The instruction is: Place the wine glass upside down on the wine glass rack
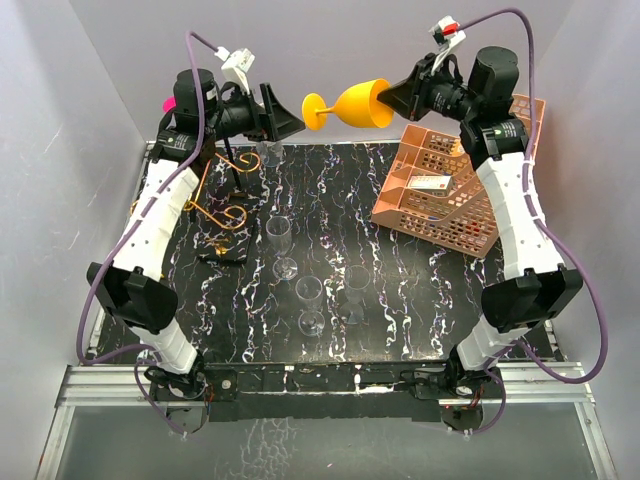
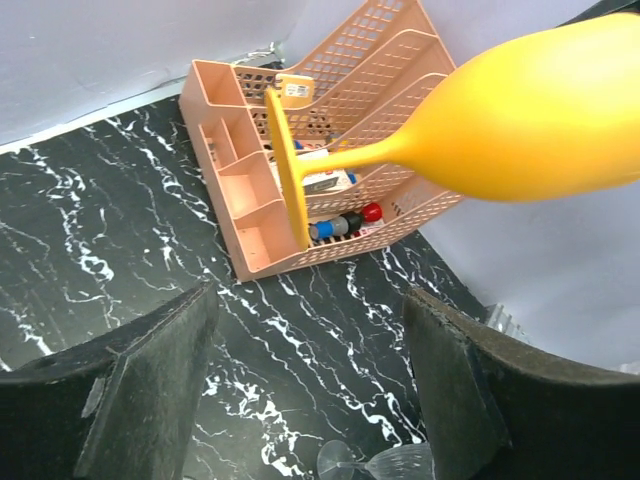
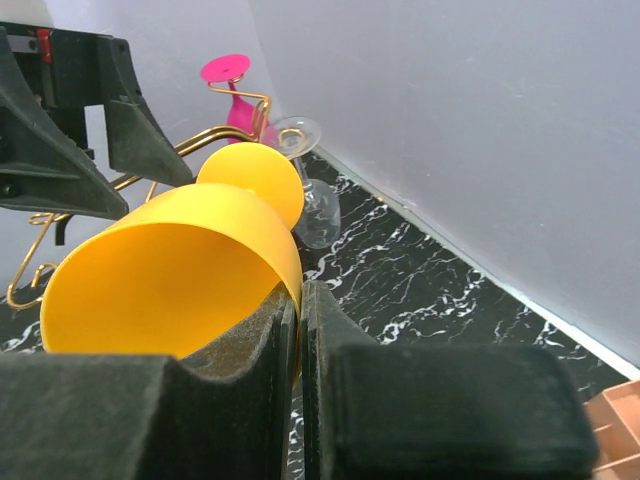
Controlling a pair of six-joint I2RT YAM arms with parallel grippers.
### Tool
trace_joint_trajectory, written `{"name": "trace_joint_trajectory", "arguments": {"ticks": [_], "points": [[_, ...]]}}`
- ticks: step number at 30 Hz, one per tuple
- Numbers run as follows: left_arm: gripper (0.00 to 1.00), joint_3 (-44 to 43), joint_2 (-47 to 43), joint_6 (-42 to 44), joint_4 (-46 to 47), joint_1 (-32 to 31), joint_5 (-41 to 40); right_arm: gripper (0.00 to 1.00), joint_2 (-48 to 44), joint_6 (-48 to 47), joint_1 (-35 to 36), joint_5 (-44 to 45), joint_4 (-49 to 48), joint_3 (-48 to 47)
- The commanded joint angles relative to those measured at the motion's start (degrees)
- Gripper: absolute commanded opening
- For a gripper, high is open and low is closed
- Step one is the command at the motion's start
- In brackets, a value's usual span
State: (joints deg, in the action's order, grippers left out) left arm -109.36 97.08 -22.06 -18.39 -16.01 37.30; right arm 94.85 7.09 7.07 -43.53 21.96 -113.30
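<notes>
- Black marbled table (image 1: 400, 320), white walls – and above it the right gripper (image 1: 392, 97), pinched tight on the bowl wall of the yellow glass (image 1: 362, 104), one finger inside the rim and one outside.
- That glass lies on its side in mid-air near the back wall, foot pointing at the left gripper (image 1: 290, 120).
- Left gripper: jaws wide apart and holding nothing; the foot is just ahead of them, not between them and not touching.
- Rack (image 1: 215, 205) stands at the left rear, beside the left arm; a pink glass (image 3: 228, 75) sits on it foot up, a clear one by it.
- Further out – clear glasses (image 1: 280, 235) mid-table, an orange tray (image 1: 450, 190) at the right.
- Progress: the glass is picked up and carried across, roughly half done by the look of it. What is left is probably a handover to the left gripper, turning the glass bowl-down, and hanging it on a wire arm.
</notes>
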Motion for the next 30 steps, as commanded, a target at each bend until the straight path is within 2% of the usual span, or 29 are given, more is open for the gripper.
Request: {"name": "trace_joint_trajectory", "arguments": {"ticks": [1,5,12,30], "points": [[0.69,0.7,-1.1,-4.8,5.4,-0.7,4.3,0.08,-3.0,2.5,0.8,-1.8,-4.9,0.6],[0.60,1.3,-1.1,-4.8,5.8,-1.0,3.5,0.08,-3.4,2.7,1.0,-2.8,-5.4,1.2],[0.50,2.0,-1.4,-5.6,5.9,-1.4,2.3,0.08,-4.0,3.1,1.2,-5.3,-6.3,2.6],[0.00,2.8,-0.9,-6.2,6.6,-1.8,1.8,0.09,-5.0,3.0,1.4,-7.0,-7.4,5.9]]}}
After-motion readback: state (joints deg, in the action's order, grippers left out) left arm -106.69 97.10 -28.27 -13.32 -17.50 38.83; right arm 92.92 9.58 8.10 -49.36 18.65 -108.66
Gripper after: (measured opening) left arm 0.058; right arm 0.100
